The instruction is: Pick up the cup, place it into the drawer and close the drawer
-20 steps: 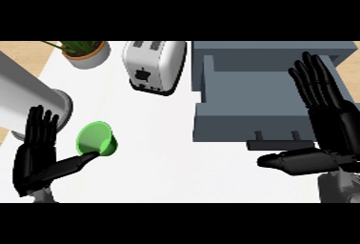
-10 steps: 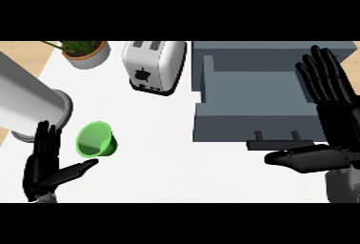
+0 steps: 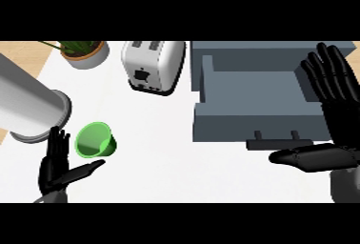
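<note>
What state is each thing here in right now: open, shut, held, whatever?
Cup: on the counter, held by neither hand.
Drawer: pulled open, nothing inside.
Left hand: open, fingers up, beside the cup.
Right hand: open, at the drawer's right side.
Toaster: upright, nothing poking out of its slots.

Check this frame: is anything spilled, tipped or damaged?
Nothing stands out. The green cup sits unspilled on the counter by the open left hand, and the grey drawer is pulled open, showing no damage.

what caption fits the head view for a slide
Open left hand beside the green cup; open right hand at the open drawer, right side.
</note>
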{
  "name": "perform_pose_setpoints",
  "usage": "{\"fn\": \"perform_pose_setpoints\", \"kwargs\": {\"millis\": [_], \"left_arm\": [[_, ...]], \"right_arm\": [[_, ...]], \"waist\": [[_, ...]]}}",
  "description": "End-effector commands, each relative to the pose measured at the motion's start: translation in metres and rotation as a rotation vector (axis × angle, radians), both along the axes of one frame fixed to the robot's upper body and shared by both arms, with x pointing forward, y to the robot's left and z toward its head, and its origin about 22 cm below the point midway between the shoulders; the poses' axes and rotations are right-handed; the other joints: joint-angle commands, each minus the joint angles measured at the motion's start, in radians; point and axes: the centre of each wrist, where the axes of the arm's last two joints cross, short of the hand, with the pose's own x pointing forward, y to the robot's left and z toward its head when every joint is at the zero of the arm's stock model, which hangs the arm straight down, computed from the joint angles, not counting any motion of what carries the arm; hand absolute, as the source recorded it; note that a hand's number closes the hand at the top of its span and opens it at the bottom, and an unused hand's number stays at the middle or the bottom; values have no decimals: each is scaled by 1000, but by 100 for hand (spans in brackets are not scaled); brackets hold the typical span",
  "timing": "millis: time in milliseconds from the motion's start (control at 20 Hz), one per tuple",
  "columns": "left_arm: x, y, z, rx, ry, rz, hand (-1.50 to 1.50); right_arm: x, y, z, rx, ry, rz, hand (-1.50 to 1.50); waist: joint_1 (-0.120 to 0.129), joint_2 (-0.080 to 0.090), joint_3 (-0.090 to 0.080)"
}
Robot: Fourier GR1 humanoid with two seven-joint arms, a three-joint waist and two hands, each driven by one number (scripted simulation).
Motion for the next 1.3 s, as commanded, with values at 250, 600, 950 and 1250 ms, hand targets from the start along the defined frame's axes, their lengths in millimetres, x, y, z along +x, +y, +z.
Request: {"fn": "perform_pose_setpoints", "kwargs": {"millis": [250,600,950,1250], "left_arm": [[16,11,-15,-6,-49,12,-150],[23,-6,-19,-4,-71,-1,-150],[7,-18,-33,7,-101,-32,-150],[27,-19,-22,-103,-135,-125,-150]], "right_arm": [[11,12,10,4,-2,11,-150],[13,4,-12,-6,17,18,-150],[10,-9,6,-18,1,18,-150],[4,-7,28,-16,11,20,-150]], "waist": [[-11,6,-2],[-14,8,-2],[-17,8,-3],[-24,7,-3]]}}
